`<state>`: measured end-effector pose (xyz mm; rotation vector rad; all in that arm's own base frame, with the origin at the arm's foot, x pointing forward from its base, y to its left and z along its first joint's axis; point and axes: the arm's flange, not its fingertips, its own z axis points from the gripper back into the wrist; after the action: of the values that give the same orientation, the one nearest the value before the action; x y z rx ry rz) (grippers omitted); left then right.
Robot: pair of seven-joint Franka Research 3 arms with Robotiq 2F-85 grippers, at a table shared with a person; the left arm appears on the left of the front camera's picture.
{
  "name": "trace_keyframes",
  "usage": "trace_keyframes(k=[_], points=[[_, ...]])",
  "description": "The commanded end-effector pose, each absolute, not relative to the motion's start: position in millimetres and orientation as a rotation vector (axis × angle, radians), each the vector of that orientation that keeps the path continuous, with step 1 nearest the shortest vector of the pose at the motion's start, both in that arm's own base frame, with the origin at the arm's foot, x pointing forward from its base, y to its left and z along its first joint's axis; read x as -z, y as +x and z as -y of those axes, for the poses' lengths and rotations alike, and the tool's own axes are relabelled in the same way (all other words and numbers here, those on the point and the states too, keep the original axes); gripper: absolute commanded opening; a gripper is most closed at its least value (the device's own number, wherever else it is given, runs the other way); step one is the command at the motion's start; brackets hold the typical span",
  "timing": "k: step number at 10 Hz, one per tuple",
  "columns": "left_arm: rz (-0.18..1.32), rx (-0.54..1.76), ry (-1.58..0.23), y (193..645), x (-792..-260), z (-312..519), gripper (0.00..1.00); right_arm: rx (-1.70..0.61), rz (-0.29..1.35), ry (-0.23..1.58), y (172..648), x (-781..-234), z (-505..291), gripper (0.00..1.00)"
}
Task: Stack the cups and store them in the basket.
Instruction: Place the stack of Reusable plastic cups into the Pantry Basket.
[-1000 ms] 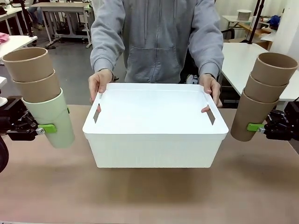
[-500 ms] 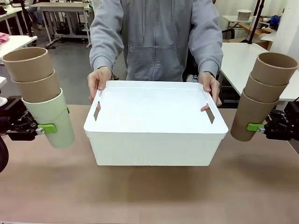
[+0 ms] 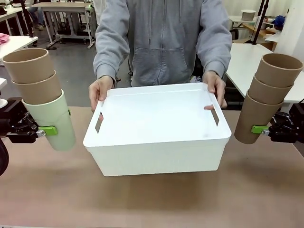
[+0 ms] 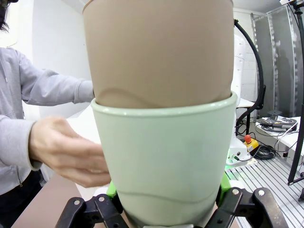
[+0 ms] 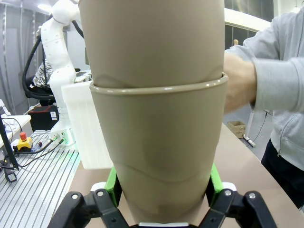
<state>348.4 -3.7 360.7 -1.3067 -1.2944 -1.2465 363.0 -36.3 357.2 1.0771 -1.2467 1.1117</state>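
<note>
- Left pincer (image 3: 49, 129) clamped on mint cup (image 3: 53, 118), two tan cups (image 3: 32, 71) nested in it, 9 o'clock of basket (image 3: 156, 154).
- Right pincer (image 3: 259, 129) grips bottom of tan stack (image 3: 266, 102), 3 o'clock.
- Risk: person's hands (image 3: 99, 90) shift basket mid-drop; leaning upper cups slide out.

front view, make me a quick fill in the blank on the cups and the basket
1. The left gripper is shut on the left stack, three cups, whose bottom cup is ____.
2. The right gripper is shut on the right stack of ____ tan cups.
3. The person's hands hold the white basket, which has ____ cups in it.
Missing words: mint-green; three; no.
</note>
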Motion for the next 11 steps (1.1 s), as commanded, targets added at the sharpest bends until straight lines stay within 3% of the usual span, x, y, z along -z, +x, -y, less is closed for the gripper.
trace_keyframes(k=[1, 7, 11], points=[[1.3, 1.254, -1.315, 347.6, -363.5, 4.2, 0.85, -1.118, 1.257, 1.076, 363.5, -359.7, 35.1, 0.84], [1.294, 1.247, -1.307, 348.4, -360.7, 3.7, 0.85, -1.118, 1.257, 1.076, 363.5, -359.7, 35.1, 0.84], [1.213, 1.288, -1.232, 346.3, -458.9, 7.4, 0.85, -1.118, 1.257, 1.076, 363.5, -359.7, 35.1, 0.84]])
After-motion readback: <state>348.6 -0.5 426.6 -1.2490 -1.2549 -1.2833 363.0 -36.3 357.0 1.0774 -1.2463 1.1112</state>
